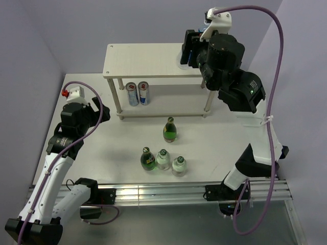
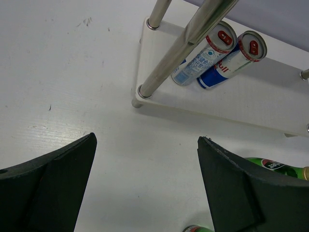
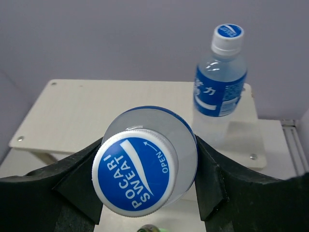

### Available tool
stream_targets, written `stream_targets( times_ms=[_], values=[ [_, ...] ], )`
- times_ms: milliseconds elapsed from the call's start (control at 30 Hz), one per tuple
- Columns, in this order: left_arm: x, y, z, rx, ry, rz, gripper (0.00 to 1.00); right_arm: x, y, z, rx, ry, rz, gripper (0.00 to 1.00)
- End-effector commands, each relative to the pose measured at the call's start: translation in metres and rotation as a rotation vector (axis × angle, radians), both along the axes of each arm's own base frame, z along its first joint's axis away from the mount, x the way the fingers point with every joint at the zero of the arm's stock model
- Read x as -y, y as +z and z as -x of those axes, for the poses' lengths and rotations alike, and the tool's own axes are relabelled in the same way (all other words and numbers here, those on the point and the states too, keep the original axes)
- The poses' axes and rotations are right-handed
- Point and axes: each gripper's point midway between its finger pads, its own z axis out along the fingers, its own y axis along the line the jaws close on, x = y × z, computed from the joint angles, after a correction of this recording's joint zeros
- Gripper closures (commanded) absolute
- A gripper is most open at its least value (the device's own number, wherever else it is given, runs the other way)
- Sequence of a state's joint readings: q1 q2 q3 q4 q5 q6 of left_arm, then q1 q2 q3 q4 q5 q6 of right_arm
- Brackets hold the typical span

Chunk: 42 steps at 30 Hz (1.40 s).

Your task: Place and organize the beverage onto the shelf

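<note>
The beige two-tier shelf [image 1: 148,58] stands at the back of the table. My right gripper [image 1: 190,50] hovers over the right end of its top board, shut on a Pocari Sweat bottle [image 3: 145,164] with a blue cap, held on its side. A second Pocari Sweat bottle [image 3: 219,84] stands on the top board [image 3: 96,111] behind it. Two cans [image 1: 138,93] stand on the lower tier and also show in the left wrist view [image 2: 217,55]. My left gripper [image 1: 98,109] is open and empty, well above the table left of the shelf [image 2: 147,140].
Several green and clear glass bottles stand on the table in front of the shelf: one alone [image 1: 169,129] and three in a row [image 1: 163,160]. One green bottle [image 2: 275,166] shows beside my left gripper's right finger. Purple walls close the left, back and right.
</note>
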State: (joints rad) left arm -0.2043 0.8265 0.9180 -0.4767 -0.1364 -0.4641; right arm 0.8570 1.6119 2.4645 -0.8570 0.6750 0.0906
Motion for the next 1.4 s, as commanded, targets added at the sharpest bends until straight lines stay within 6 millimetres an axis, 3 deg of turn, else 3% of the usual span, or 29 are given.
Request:
stream_targets(
  times_ms=[0, 233, 567, 667, 733, 800, 900, 1167, 1367],
  values=[
    [-0.002, 0.014, -0.001, 0.044, -0.002, -0.006, 0.08, 0.016, 0.029, -0.013, 0.087, -0.006, -0.059, 0.74],
    [-0.002, 0.015, 0.0, 0.05, -0.004, -0.005, 0.08, 0.029, 0.021, -0.052, 0.076, -0.031, -0.077, 0.75],
    [-0.003, 0.016, 0.001, 0.054, 0.003, -0.004, 0.08, 0.036, 0.002, -0.086, 0.032, -0.051, -0.091, 0.73],
    [-0.003, 0.016, 0.001, 0.053, 0.001, -0.003, 0.08, 0.035, -0.003, -0.093, 0.019, -0.047, -0.089, 0.59],
    [-0.003, 0.016, 0.001, 0.052, 0.003, -0.003, 0.08, 0.032, -0.008, -0.097, 0.01, -0.043, -0.087, 0.44],
    [-0.003, 0.016, 0.001, 0.053, 0.003, -0.003, 0.08, 0.03, -0.011, -0.1, 0.002, -0.037, -0.084, 0.22],
    [-0.004, 0.017, 0.001, 0.055, 0.003, -0.003, 0.08, 0.027, -0.015, -0.105, 0.0, -0.039, -0.086, 0.17],
    [-0.003, 0.016, 0.001, 0.053, 0.002, -0.001, 0.08, 0.025, -0.013, -0.112, 0.029, -0.047, -0.103, 0.18],
    [-0.003, 0.016, 0.0, 0.05, 0.0, -0.001, 0.08, 0.016, -0.027, -0.129, 0.013, -0.052, -0.095, 0.39]
  ],
)
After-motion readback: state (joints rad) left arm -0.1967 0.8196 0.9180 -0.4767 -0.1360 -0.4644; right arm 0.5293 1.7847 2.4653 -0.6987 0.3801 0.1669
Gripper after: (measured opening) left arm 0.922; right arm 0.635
